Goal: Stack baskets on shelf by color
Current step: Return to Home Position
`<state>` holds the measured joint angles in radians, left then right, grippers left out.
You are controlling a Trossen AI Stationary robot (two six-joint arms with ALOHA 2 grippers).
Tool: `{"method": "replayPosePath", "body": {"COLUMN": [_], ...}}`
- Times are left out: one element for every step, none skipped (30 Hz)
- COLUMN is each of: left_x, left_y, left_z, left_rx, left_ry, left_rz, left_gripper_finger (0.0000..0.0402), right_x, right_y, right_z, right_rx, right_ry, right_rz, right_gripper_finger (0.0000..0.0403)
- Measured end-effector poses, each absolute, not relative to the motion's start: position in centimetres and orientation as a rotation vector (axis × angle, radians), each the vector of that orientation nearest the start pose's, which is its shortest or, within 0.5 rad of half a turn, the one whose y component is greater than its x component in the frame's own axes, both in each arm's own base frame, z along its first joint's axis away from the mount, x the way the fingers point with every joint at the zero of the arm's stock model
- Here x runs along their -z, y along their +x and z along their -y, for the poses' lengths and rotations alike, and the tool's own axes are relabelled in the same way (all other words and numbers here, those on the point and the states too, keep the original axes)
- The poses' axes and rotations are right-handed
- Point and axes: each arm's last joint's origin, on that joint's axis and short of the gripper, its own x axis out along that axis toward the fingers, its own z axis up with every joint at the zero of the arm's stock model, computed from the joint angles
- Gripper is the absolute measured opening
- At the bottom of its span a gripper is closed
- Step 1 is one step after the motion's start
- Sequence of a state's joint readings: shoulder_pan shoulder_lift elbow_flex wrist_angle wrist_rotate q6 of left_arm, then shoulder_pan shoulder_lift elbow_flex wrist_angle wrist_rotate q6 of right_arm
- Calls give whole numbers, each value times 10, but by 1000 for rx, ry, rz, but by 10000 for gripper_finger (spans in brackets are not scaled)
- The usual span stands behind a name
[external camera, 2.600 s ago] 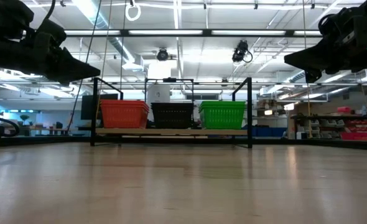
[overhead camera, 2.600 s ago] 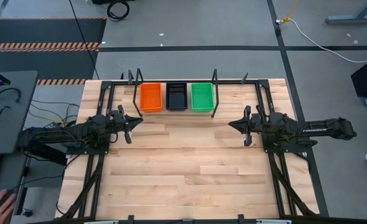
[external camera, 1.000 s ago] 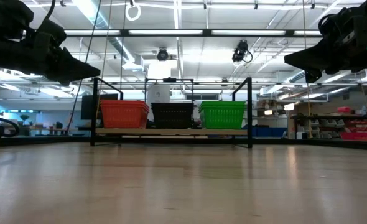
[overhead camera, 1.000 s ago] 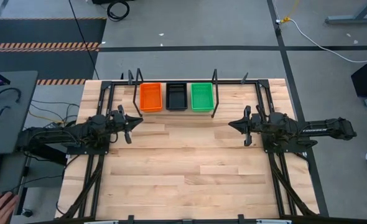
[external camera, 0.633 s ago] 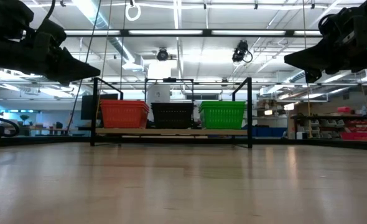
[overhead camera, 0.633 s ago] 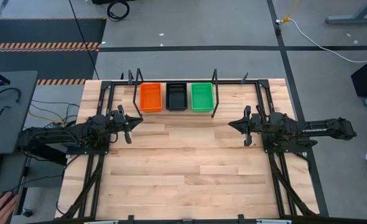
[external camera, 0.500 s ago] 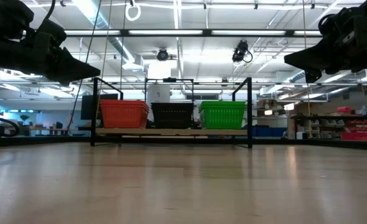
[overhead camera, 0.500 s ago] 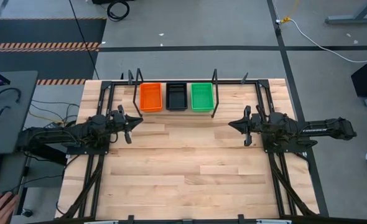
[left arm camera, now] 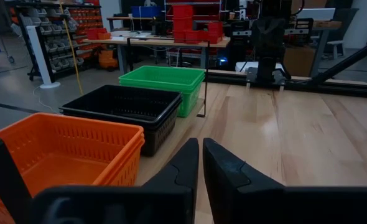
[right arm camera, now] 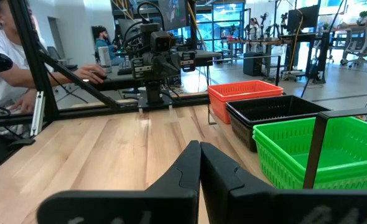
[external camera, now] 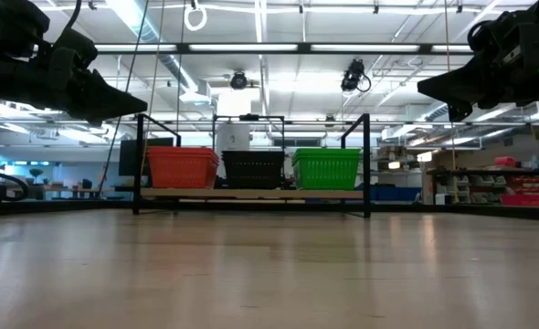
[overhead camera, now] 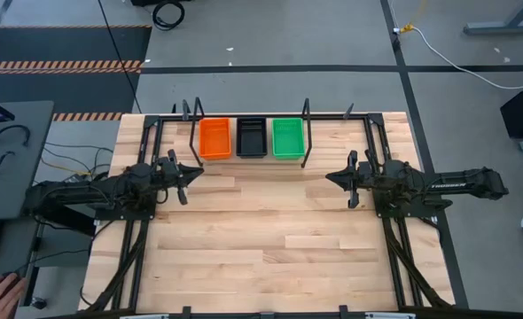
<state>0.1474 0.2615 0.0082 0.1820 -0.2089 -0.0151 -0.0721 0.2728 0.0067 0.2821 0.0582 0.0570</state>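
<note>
Now black posts flank the stacked baskets on the shelf.

Bright, even overhead light: ceiling strip lights glare above the shelf; mild sheen on tabletop beside it, shadows soft.
</note>
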Motion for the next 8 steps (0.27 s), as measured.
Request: {"method": "replayPosePath", "body": {"left_x": [-162,-162,-162,-162,-162,-162,-161,-162], "left_y": [111,111,111,111,111,111,111,111], "left_z": [-23,-23,-23,-23,-23,-22,-23,-23], "left_rx": [-357,-357,-357,-357,-357,-356,-356,-357], "left_ry": [-13,-13,-13,-13,-13,-13,-13,-13], "left_rz": [-69,-69,-69,-69,-69,-69,-69,-69], "left_gripper_finger": [29,30,32,33,35,36,37,38], "right_x": [-170,-170,-170,-170,-170,-170,-170,-170], "right_y": [114,114,114,114,114,114,114,114], "right_z": [10,10,10,10,10,10,10,10], "right_rx": [130,130,130,130,130,130,130,130], "right_ry": [57,57,57,57,57,57,57,57], "right_rz": [20,20,20,20,20,20,20,20], "right_gripper_finger": [13,13,13,13,13,13,13,13]}}
